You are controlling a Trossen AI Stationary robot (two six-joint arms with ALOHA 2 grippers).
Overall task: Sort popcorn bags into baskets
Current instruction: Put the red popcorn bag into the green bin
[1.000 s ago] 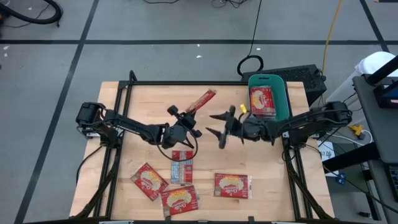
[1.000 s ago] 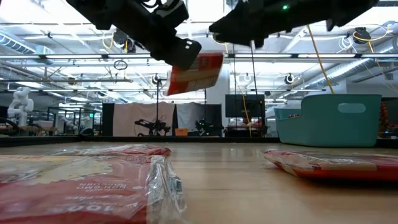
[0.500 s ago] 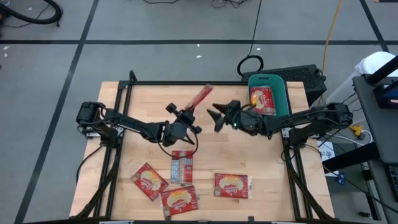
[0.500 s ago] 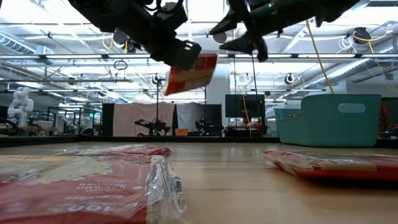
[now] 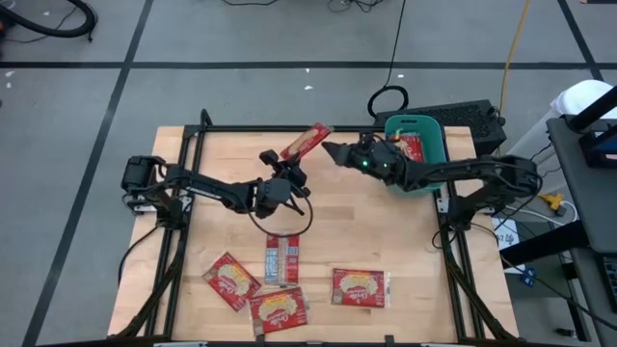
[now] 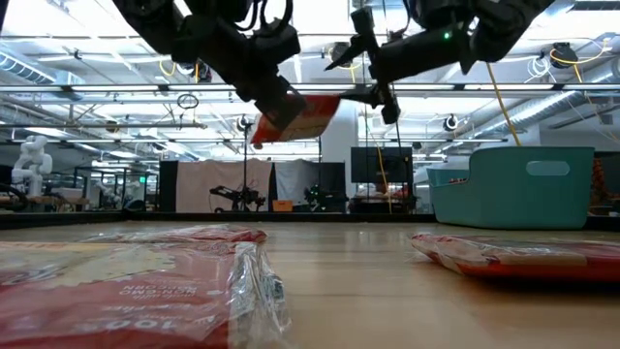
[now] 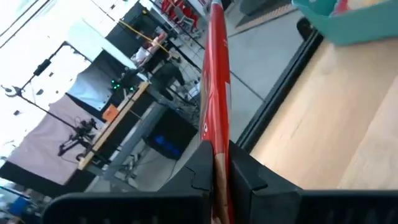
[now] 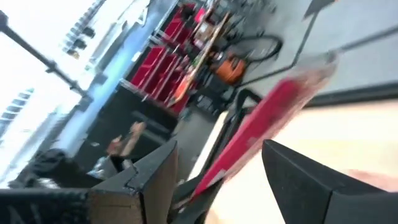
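Raised bag (image 5: 308, 143) between both grippers (basket (image 5: 438, 154) at right)

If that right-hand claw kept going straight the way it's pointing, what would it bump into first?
Most likely the red popcorn bag that the left gripper holds up in the air. The open right gripper points at the bag, which shows between its fingers in its wrist view.

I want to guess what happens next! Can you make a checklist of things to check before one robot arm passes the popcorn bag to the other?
1. Left gripper pinching the popcorn bag: ok.
2. Bag lifted off the table: ok.
3. Right gripper open and right beside the bag's far end: ok.
4. Right gripper's fingers either side of the bag: seems so in its wrist view, cannot tell for sure.
5. Teal basket has room: ok, one bag inside.
6. Four bags waiting near the table's front: ok.
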